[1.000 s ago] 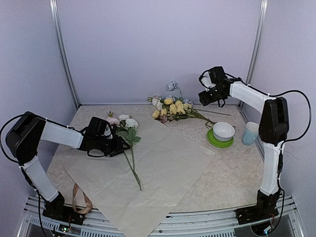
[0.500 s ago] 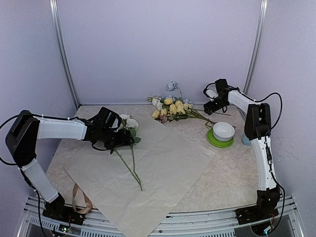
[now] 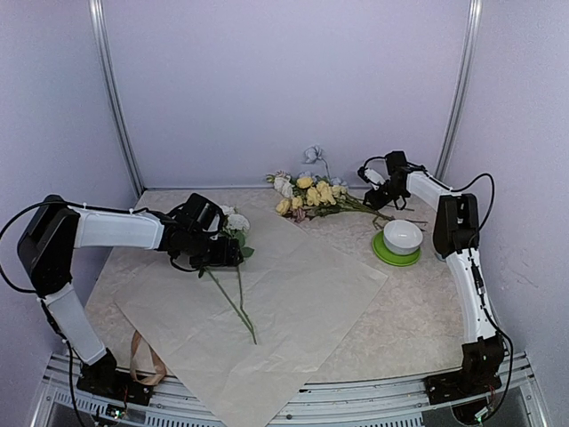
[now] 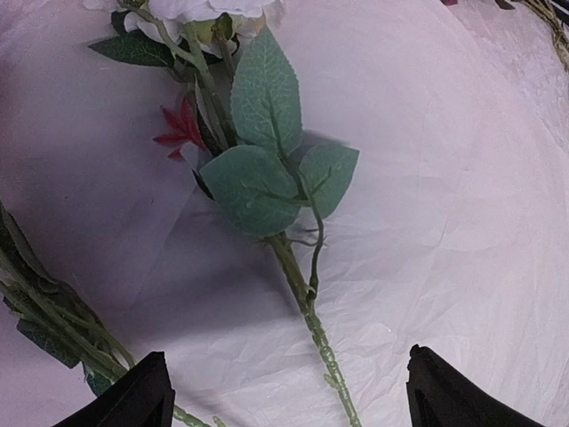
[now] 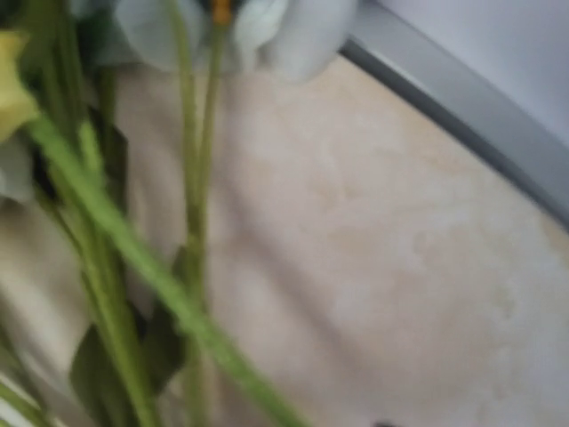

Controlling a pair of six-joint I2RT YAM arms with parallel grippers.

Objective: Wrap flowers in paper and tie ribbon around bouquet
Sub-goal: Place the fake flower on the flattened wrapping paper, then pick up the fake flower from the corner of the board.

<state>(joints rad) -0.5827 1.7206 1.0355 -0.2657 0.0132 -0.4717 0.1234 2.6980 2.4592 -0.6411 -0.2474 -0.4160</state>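
Gently does it: the left gripper (image 4: 283, 398) hovers with jaws spread wide and empty over a spray of white flowers (image 4: 267, 169) lying on the large, creased peach-pink paper sheet (image 3: 302, 294). At the back of the marbled table (image 3: 427, 302), the right gripper (image 3: 373, 197) reaches the stems of a bunch of yellow, white and pale blue flowers (image 3: 311, 194), just beyond a white bowl (image 3: 403, 234) on a green saucer (image 3: 391, 256); whether its jaws are closed cannot be told from the blurred wrist view. A looped beige-tan fabric ribbon (image 3: 142, 356) waits at the near left edge. The flowers look light and springy, best pinched on the bare lower stem, clear of blooms and leaves; the thin sheet probably crumples readily, so a corner is the safer hold.
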